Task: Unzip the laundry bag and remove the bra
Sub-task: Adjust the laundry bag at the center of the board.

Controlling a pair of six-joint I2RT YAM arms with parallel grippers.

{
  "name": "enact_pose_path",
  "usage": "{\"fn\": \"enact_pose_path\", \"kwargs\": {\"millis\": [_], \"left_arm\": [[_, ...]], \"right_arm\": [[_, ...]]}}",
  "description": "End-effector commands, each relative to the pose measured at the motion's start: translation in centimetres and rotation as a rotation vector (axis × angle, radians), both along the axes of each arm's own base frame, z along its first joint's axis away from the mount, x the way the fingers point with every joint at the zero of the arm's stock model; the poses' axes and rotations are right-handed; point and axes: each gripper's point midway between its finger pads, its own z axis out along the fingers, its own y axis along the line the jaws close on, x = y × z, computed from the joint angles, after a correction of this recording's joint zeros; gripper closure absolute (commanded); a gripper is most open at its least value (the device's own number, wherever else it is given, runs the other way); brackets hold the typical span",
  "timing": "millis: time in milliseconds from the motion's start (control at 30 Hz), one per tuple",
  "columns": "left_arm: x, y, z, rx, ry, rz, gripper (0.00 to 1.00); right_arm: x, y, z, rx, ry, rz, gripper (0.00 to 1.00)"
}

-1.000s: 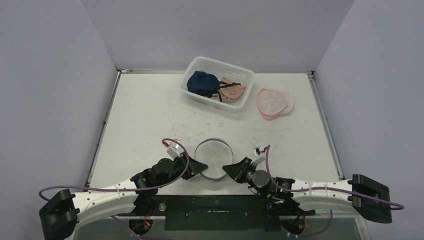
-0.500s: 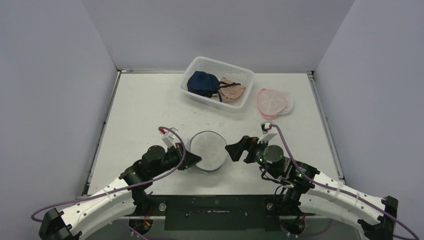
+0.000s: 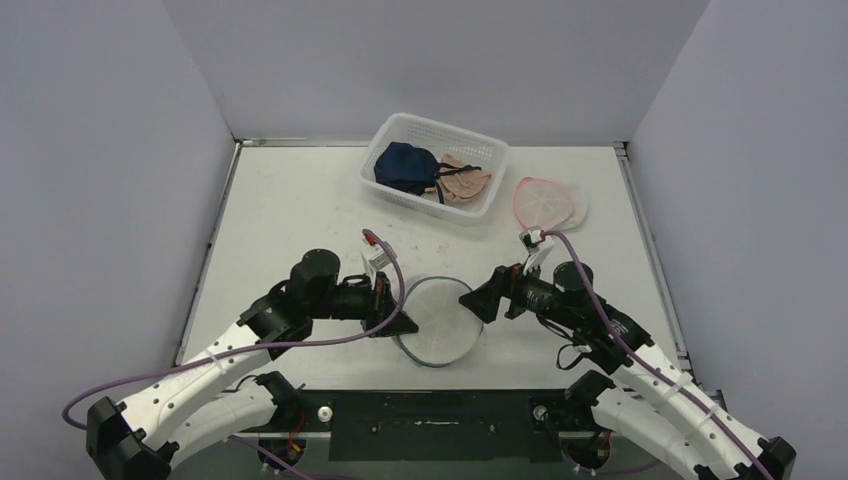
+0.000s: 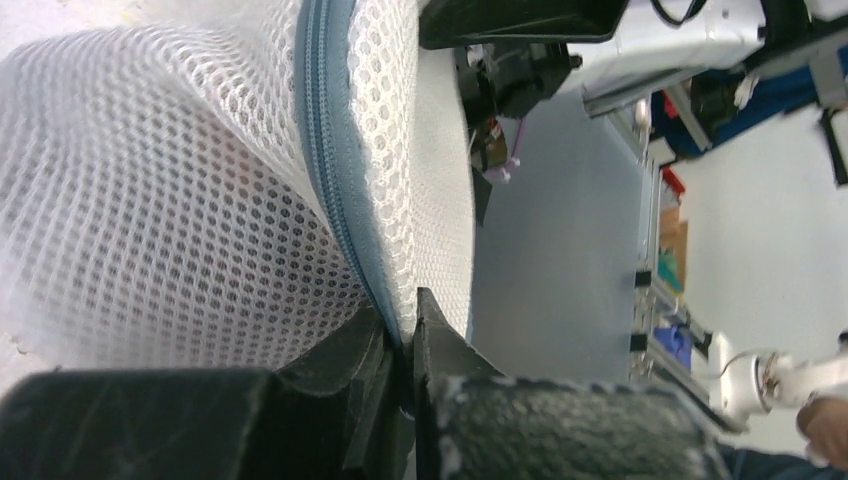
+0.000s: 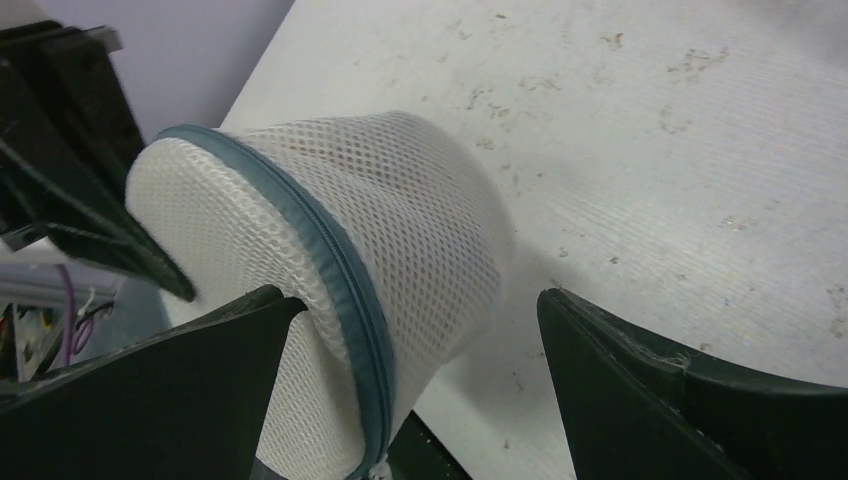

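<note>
On the left, the left claw (image 3: pixel 404 322) is seen reaching in high over the bench (image 3: pixel 290 215), its fingers pressed together with almost no gap. In the left wrist view the claw (image 4: pixel 404 318) is clamped on the blue-grey zip (image 4: pixel 335 170) of the laundry bag (image 4: pixel 150 200), right at the seam. The zip is closed along the stretch that is shown there.

The laundry bag (image 3: pixel 438 320), a round white mesh drum, is held near the middle of the bench's near edge, between the two claws, and is tipped up so that its flat face is turned toward the top camera. Whether its lower rim touches the bench cannot be told. No bra can be made out through the mesh.

To the right of the bag, the right claw (image 3: pixel 478 303) is spread wide and nothing is held in it. In the right wrist view the claw (image 5: pixel 418 298) is set around the bag (image 5: pixel 400 220): one finger (image 5: pixel 200 360) lies just beside the zipped rim (image 5: pixel 330 270), and the other (image 5: pixel 680 390) stands well apart over bare bench.

At the far side, a white basket (image 3: pixel 447 123) is placed with a dark blue garment (image 3: pixel 404 165) and a beige garment (image 3: pixel 466 183) in it. Just to its right a pink-rimmed mesh disc (image 3: pixel 545 203) is laid flat on the bench.
</note>
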Motion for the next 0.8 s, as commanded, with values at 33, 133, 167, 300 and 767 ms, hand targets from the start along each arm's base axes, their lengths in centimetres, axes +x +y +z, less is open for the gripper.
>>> {"fn": "enact_pose_path", "kwargs": {"millis": [33,133,167,300,767], "left_arm": [[-1.8,-0.3,2.6,-0.035,-0.11,-0.195,1.0],[-2.0,-0.4,2.9,-0.037,-0.131,-0.224,1.0],[-1.9,-0.5,3.0,-0.035,-0.14,-0.227,1.0],[-1.5,-0.8,3.1,-0.027,-0.161,-0.244,1.0],[0.7,-1.4,3.3,0.003,-0.202,-0.166,0.74]], "right_arm": [[-2.8,1.4,5.9,0.125,-0.142,0.188,0.01],[-3.8,1.7,5.6,0.11,-0.119,0.253,0.03],[-3.8,1.7,5.3,0.098,-0.105,0.261,0.05],[-4.9,2.1,5.0,0.107,-0.082,0.321,0.27],[-5.2,2.7,3.3,0.13,0.018,0.336,0.89]]}}
